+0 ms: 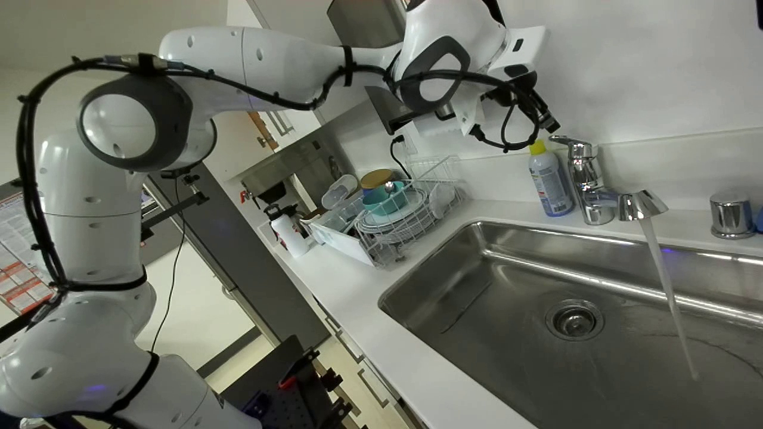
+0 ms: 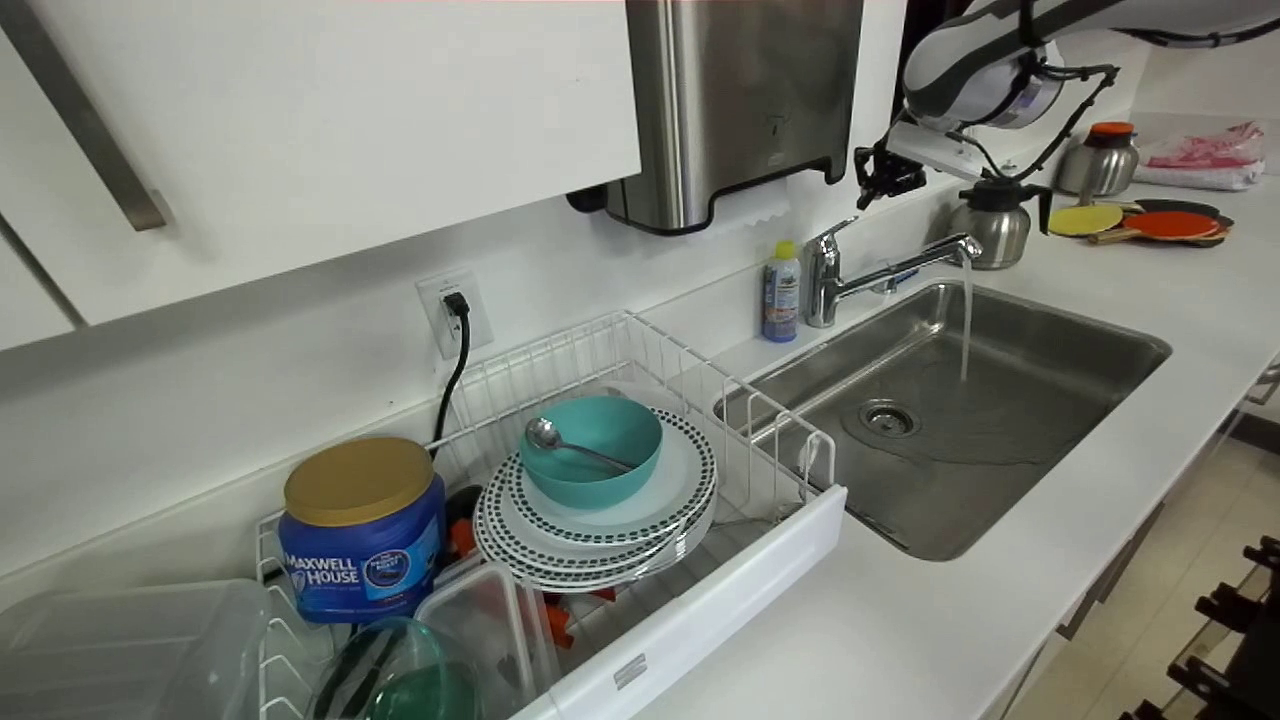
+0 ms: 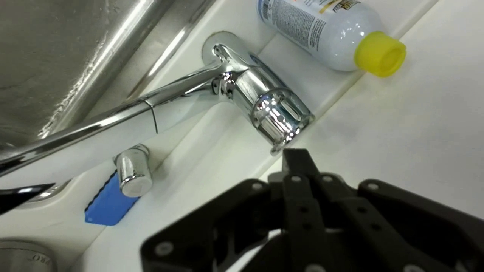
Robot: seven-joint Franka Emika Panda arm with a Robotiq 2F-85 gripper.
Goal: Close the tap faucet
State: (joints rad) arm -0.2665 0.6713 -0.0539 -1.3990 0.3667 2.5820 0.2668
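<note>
The chrome tap faucet (image 1: pixel 587 179) stands behind the sink, with its lever (image 1: pixel 569 141) on top. It also shows in an exterior view (image 2: pixel 824 275) and in the wrist view (image 3: pixel 261 87). Its spout (image 2: pixel 900 267) reaches over the sink, and a stream of water (image 1: pixel 664 286) runs from it in both exterior views. My gripper (image 1: pixel 553 124) is close above the lever, also in an exterior view (image 2: pixel 863 198). In the wrist view my gripper (image 3: pixel 298 153) is shut with nothing between its fingertips. The tips look close to the faucet's top end; I cannot tell whether they touch.
A blue-and-white bottle (image 1: pixel 551 182) with a yellow cap stands beside the faucet. The steel sink (image 2: pixel 1080 430) lies in front. A dish rack (image 2: pixel 700 620) with plates and a bowl, a steel dispenser (image 2: pixel 770 100) and a steel jug (image 2: pixel 998 235) are nearby. The wall runs behind.
</note>
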